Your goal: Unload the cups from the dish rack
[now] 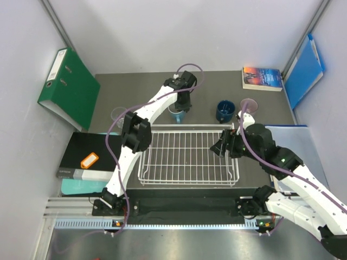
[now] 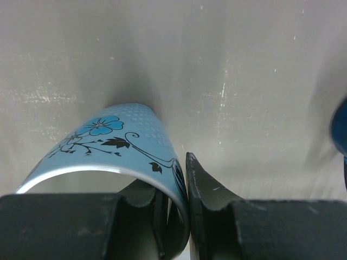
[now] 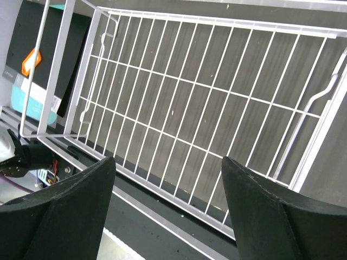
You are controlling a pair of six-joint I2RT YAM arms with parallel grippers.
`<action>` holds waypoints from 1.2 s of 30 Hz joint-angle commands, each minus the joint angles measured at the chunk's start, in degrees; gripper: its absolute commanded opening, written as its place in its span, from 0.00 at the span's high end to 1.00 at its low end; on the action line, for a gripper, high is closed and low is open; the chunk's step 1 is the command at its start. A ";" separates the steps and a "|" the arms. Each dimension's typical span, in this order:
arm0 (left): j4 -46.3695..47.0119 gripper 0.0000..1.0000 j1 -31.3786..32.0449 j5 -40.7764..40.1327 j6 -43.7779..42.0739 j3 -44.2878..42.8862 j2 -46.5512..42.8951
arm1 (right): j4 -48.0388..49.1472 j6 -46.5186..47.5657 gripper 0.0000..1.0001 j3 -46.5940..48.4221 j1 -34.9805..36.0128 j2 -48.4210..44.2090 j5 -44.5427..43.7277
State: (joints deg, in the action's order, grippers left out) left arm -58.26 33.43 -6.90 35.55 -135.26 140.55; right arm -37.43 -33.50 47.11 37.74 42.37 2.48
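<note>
Jaws of my left gripper [image 2: 185, 162] are closed on the rim of the teal mug [image 2: 126, 135], just beyond the dish rack [image 1: 187, 126]. My right gripper [image 3: 168, 162]: jaws wide apart, empty, over the rack's right end.

Left gripper [image 1: 179, 108] reaches far forward, fingers [image 2: 209, 195] pinched close; right gripper [image 3: 168, 162], arm bent inward, holds fingers wide apart.

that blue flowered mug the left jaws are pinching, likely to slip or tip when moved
Probably slippery: the mug looks glossy and glazed. It may tilt, since the left gripper has its jaws on one side of the thin wall only, off centre. It looks rigid, likely ceramic, so a drop could chip it.
</note>
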 commanded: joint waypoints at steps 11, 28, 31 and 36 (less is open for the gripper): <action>1.83 0.37 0.58 -6.02 0.40 1.84 -8.45 | 2.36 -0.52 0.22 -1.85 -0.38 -2.64 0.33; 6.41 0.01 11.97 -32.53 -3.55 19.49 -35.51 | 0.17 4.39 0.21 0.26 -0.38 -4.57 -2.13; 3.86 0.01 19.01 -40.99 -4.70 27.92 -42.18 | 0.07 6.24 0.21 0.35 -0.29 -4.58 -2.22; -4.48 0.01 23.17 -43.29 6.71 42.49 -55.80 | 1.74 7.57 0.21 0.87 -0.29 -3.44 -2.30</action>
State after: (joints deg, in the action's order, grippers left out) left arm -53.71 56.10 -42.94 34.70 -102.43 95.22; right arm -37.71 -28.49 45.01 37.74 38.63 1.08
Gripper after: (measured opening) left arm 0.987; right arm 0.788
